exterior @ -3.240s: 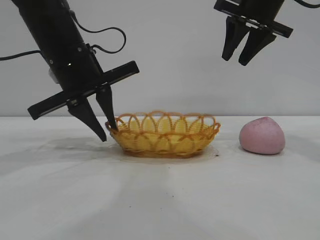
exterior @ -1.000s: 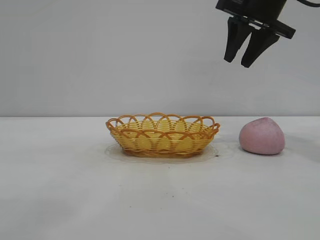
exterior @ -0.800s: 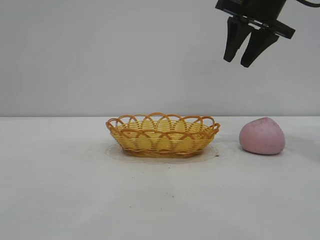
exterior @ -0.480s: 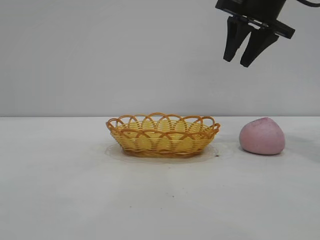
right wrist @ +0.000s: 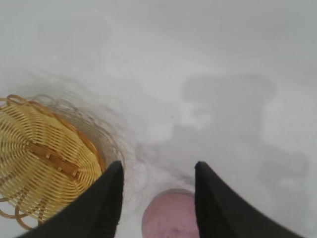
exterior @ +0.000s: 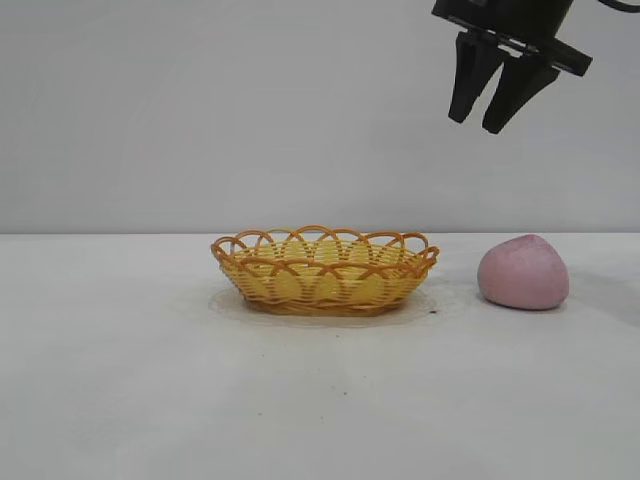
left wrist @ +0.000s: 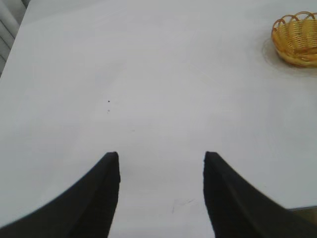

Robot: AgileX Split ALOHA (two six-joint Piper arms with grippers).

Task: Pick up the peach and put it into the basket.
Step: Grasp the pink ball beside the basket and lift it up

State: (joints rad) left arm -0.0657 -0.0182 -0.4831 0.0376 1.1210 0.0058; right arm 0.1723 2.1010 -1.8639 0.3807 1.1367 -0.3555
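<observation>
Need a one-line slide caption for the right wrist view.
Open right tool hangs above the peach, with the empty wicker basket beside it on the white table.

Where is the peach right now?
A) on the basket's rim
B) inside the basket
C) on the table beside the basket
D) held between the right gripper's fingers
C: the peach sits on the table, apart from the basket, with the right gripper open high above it.
</observation>
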